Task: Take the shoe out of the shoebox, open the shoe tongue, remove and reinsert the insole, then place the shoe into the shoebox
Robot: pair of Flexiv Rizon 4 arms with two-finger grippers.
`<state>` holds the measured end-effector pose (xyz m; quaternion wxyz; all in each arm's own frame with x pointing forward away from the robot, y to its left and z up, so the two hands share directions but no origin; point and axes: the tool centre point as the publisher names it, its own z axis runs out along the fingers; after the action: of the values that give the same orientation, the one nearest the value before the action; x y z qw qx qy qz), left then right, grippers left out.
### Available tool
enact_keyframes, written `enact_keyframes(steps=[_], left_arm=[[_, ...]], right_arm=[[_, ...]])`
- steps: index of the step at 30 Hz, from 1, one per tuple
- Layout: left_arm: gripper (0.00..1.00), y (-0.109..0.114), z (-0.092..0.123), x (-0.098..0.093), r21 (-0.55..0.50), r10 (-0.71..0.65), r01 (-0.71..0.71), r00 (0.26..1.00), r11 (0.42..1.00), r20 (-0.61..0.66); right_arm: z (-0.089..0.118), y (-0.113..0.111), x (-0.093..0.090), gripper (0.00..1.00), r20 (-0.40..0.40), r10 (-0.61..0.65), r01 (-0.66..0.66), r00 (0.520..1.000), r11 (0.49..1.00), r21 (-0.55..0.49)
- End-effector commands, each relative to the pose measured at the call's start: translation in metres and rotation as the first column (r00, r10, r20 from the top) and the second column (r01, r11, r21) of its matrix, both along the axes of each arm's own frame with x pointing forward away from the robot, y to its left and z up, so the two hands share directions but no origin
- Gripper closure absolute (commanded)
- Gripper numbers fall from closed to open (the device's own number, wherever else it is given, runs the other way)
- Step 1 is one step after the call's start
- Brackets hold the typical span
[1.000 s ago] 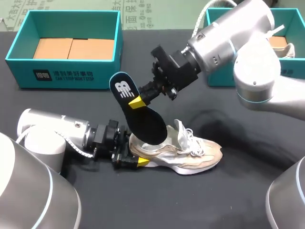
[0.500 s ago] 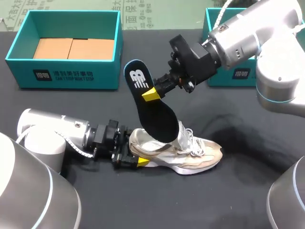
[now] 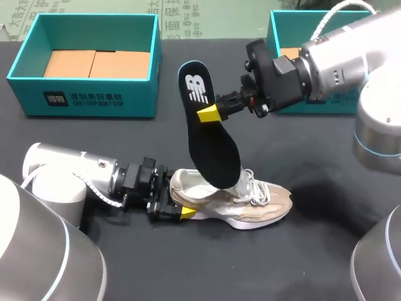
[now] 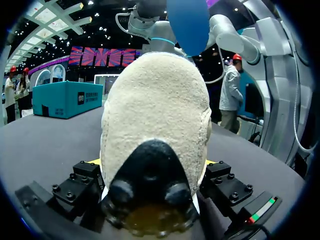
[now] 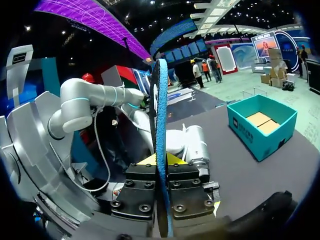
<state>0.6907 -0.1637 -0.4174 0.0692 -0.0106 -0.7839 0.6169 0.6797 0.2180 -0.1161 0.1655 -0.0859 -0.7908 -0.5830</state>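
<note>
A black table (image 3: 313, 251) is carrying two teal shoeboxes along its far edge, the left shoebox (image 3: 81, 100) holding brown cardboard (image 3: 97, 63) and the right shoebox (image 3: 326, 103) being partly hidden by the right arm (image 3: 351, 56). The left arm (image 3: 69, 175) is lying low across the near left of the table. The beige shoe (image 3: 250, 204) is standing on its sole on the table, outside both boxes, with its toe pointing right. The black insole (image 3: 210, 141) is hanging steeply tilted in the air, printed heel end up, its lower end overlapping the shoe's opening. The right gripper (image 3: 210, 114) is pinching the insole at mid-length, both fingers pressing its two faces. The left gripper (image 3: 178, 210) is clamping the shoe's heel from two sides.
</note>
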Motion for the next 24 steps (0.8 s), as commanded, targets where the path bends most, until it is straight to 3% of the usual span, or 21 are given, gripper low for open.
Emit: enact_keyframes(steps=[1,11,17,24], left_arm=[[1.0,-0.001,-0.003,0.0,0.0,0.002,-0.002,1.0,1.0,0.0],[1.0,-0.001,-0.003,0.0,0.0,0.002,-0.002,1.0,1.0,0.0],[1.0,-0.001,-0.003,0.0,0.0,0.002,-0.002,1.0,1.0,0.0],[1.0,-0.001,-0.003,0.0,0.0,0.002,-0.002,1.0,1.0,0.0]], right_arm=[[0.002,-0.028,-0.035,1.0,0.01,-0.13,0.13,0.991,0.991,0.033],[0.002,-0.028,-0.035,1.0,0.01,-0.13,0.13,0.991,0.991,0.033],[0.02,-0.057,-0.036,1.0,-0.027,-0.239,0.239,0.971,0.971,0.006],[0.034,-0.075,-0.044,1.0,-0.064,-0.293,0.295,0.954,0.955,0.028]])
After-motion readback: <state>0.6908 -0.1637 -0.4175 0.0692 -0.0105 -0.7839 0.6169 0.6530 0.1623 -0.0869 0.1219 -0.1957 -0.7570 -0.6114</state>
